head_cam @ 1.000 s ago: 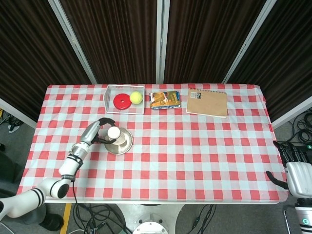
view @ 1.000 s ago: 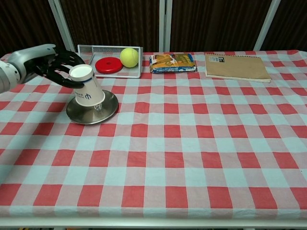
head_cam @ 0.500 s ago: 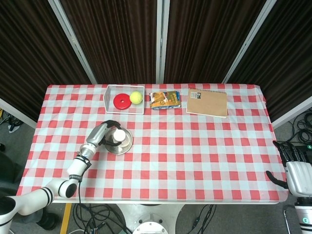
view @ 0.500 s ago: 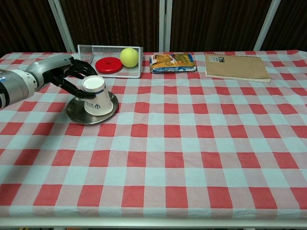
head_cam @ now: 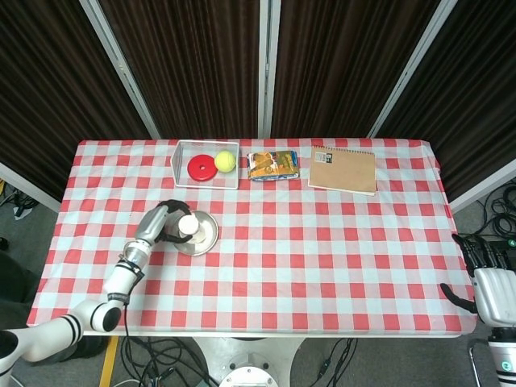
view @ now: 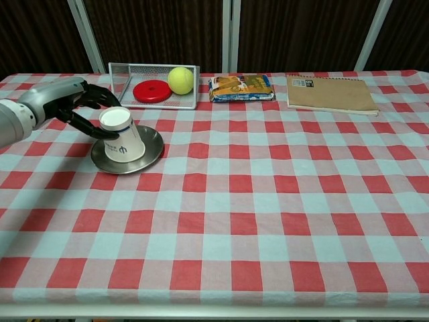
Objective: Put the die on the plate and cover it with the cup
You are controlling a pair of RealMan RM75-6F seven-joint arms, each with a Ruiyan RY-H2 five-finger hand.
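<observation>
Cup (view: 125,137) is set upside down on the plate (view: 151,153) — gripped near its top by the left hand (view: 86,109). Right hand (head_cam: 489,274) is seen off the surface edge (head_cam: 266,322) — grasp cannot be told.

Head high overhead, chest low, table (view: 281,201) shared

- Table (head_cam: 322,266) covered with a red and white checked cloth
- Round metal plate (view: 107,162) near its left side
- Along the far edge: white wire basket (view: 120,68), orange snack packet (view: 240,88), brown spiral notebook (view: 328,93)
</observation>
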